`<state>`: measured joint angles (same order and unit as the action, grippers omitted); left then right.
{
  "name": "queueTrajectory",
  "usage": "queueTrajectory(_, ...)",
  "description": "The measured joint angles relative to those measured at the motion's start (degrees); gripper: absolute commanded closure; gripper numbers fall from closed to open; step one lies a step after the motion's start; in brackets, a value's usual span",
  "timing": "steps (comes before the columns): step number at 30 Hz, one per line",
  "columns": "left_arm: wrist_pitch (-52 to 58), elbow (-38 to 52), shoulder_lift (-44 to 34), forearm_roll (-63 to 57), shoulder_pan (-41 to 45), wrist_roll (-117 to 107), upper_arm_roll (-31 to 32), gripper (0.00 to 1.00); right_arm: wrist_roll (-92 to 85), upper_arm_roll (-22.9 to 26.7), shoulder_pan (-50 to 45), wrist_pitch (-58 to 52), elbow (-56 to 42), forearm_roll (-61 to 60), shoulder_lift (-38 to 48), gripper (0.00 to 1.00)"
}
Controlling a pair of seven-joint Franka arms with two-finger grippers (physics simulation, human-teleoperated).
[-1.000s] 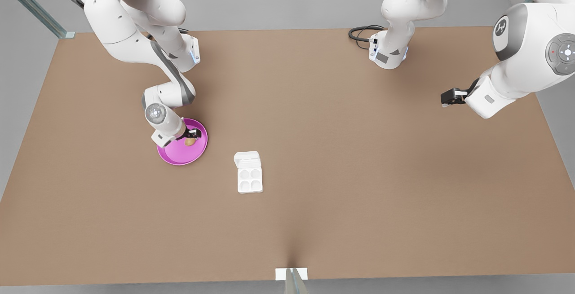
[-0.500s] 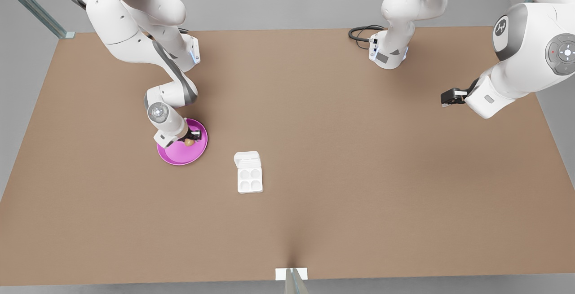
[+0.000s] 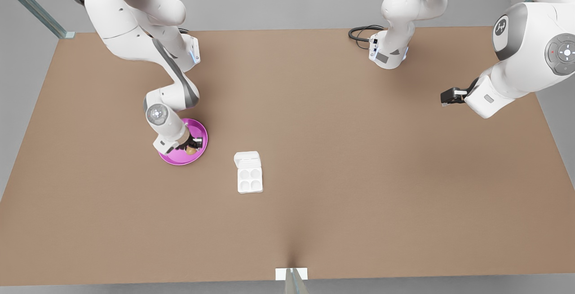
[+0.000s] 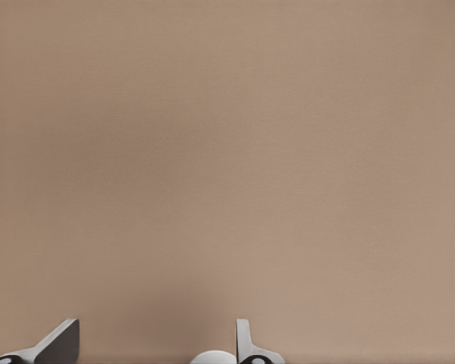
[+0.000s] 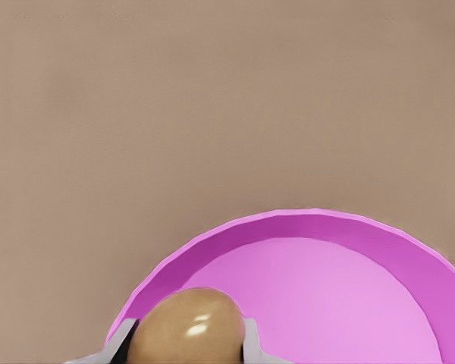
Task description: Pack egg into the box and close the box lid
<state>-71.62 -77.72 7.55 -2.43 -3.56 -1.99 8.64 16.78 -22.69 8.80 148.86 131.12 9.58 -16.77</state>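
You are at the first step: the egg (image 3: 191, 150) is being taken from the pink plate (image 3: 200, 129), and nothing is packed yet. The right gripper (image 3: 192, 145) is over the plate at the front view's left. In the right wrist view the egg (image 5: 186, 328) sits between the two fingers (image 5: 252, 341), and they pinch it from both sides; I cannot tell if it is already off the plate (image 5: 349, 236) floor.

The next move, as I judge it, is to raise the egg above the plate rim and carry it toward the front view's right, to the box (image 3: 249, 178). The box stands near the plate but apart from it, with four round cups that all look empty. You must then lower the egg into one cup and release it softly, because a smooth oval egg can slip or roll.

The box lid (image 3: 247, 158) lies open, folded back on the far short edge of the carton, so it does not cover the cups. It must be closed after the egg is inside.

The left gripper (image 3: 449, 96) waits at the front view's right, well apart from the box. Its fingers (image 4: 57, 345) are spread, holding nothing, above the bare brown table (image 4: 227, 152).

The way between plate and box is free. A black cable (image 3: 361, 31) lies at the far edge of the table (image 3: 359, 173), outside the path.
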Motion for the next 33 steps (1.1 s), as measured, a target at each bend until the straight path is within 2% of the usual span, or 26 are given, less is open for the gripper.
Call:
queueTrajectory(4, 0.2, 0.0, 0.0, 0.0, 0.1, 0.0, 0.0, 0.00, -0.3, -2.3, -0.8, -8.9, -13.9, -0.6, -1.7, 0.61)
queueTrajectory(12, 0.3, 0.0, 0.0, 0.0, 0.0, -0.1, 0.0, 0.00, 1.2, -2.1, -14.0, -18.0, -45.6, -2.9, -20.4, 0.60)
queueTrajectory(15, 0.3, 0.0, 0.0, 0.0, 0.1, -0.1, 0.0, 0.00, 1.8, -0.7, -16.5, -21.1, -52.0, -2.8, -23.7, 0.60)
queueTrajectory(20, 0.3, 0.0, 0.1, 0.0, 0.1, -0.1, 0.0, 0.00, 2.8, 1.5, -19.6, -24.4, -56.8, -2.8, -26.9, 0.61)
queueTrajectory(26, 0.5, 0.0, 0.2, 0.0, 0.1, -0.1, 0.0, 0.00, 4.0, 1.8, -20.2, -23.9, -47.8, -3.4, -26.6, 0.61)
queueTrajectory(31, 0.6, 0.0, 0.2, 0.0, 0.0, -0.1, 0.0, 0.00, 5.0, 1.6, -20.4, -22.4, -46.2, -3.6, -26.5, 0.60)
queueTrajectory(32, 0.6, 0.0, 0.2, 0.0, 0.0, -0.1, 0.0, 0.00, 5.3, 1.6, -20.5, -22.3, -46.1, -3.4, -26.5, 0.00)
queueTrajectory(33, 0.7, 0.0, 0.2, 0.0, 0.0, -0.1, 0.0, 0.00, 5.7, 1.6, -20.7, -22.3, -46.2, -3.1, -26.5, 0.00)
